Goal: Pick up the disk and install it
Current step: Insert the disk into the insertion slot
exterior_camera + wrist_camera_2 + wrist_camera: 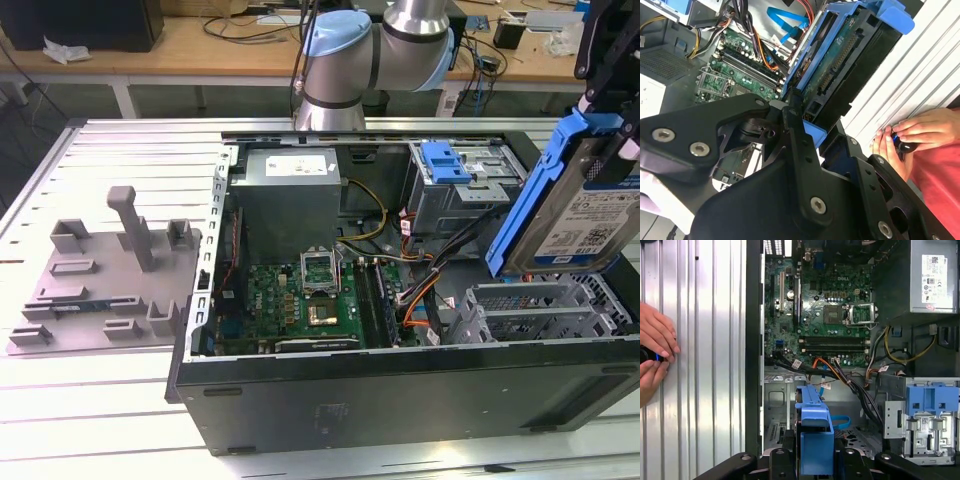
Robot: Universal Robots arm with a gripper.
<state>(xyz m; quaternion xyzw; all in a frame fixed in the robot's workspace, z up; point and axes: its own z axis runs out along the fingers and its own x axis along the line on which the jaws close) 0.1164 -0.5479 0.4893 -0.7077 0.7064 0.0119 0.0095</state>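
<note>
One disk (590,215), clamped in the tool (815,457), hangs tilted over the empty drive bays (545,310) of the open computer case (400,390), I'd guess angled to line up with a slot

Above case (400,395), at exterior view's right: disk (590,215); motherboard (300,300) inside case.
</note>
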